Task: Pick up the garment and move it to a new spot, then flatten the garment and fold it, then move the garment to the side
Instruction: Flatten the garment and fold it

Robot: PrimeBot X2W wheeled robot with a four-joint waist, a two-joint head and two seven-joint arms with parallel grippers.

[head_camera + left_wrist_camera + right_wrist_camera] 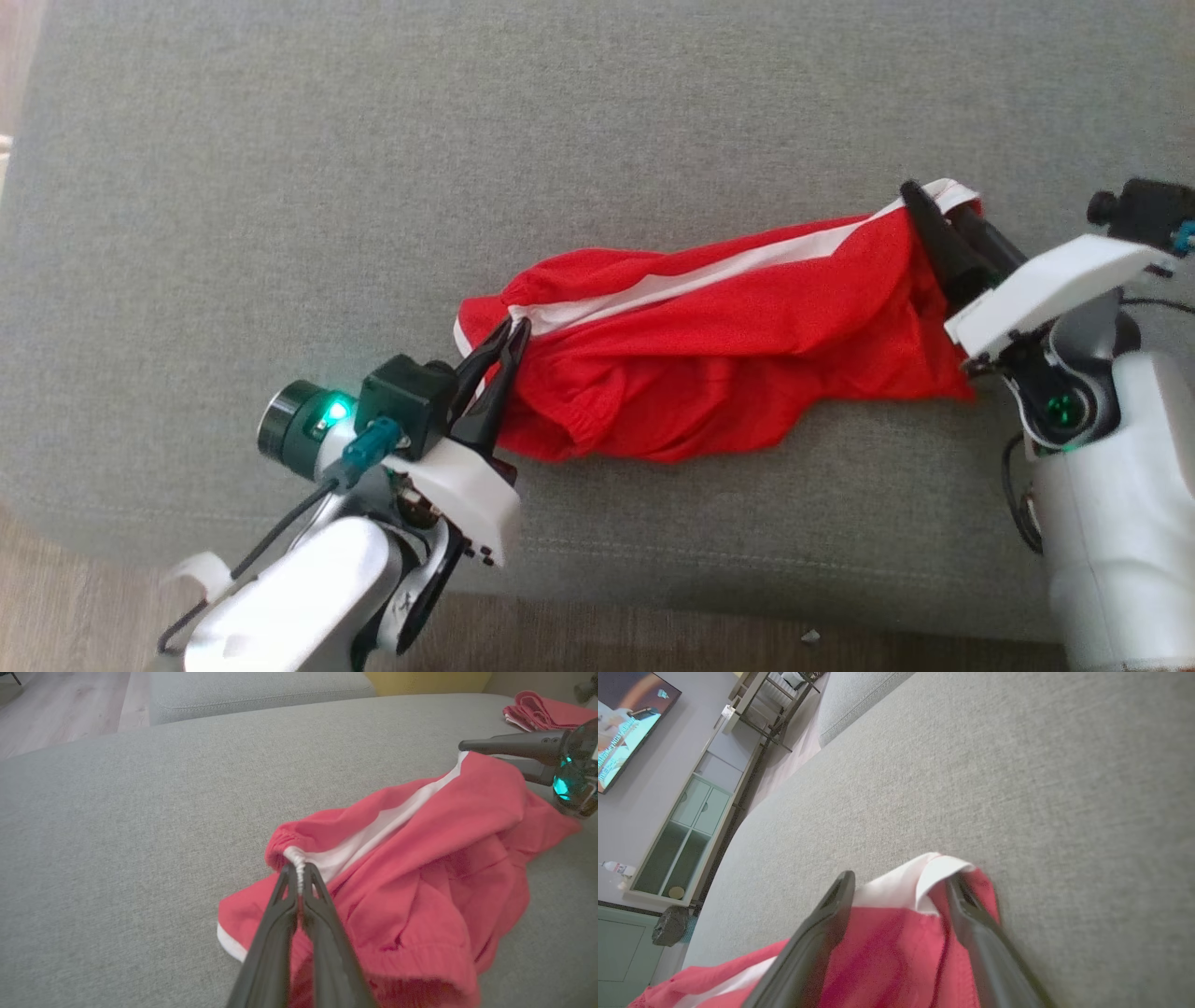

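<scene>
The left gripper (299, 870) has its two dark fingers pinched together on the gathered white edge of a red garment (420, 868), which lies crumpled on a grey cushion (140, 835). At the garment's far end, the right gripper (495, 757) shows spread fingers. Beyond it lies another red cloth (546, 711).

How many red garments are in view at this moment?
2. One red garment lies crumpled between the left pincer and right pincer. A folded red cloth sits beyond the right pincer in the left wrist view. More may be hidden.
</scene>
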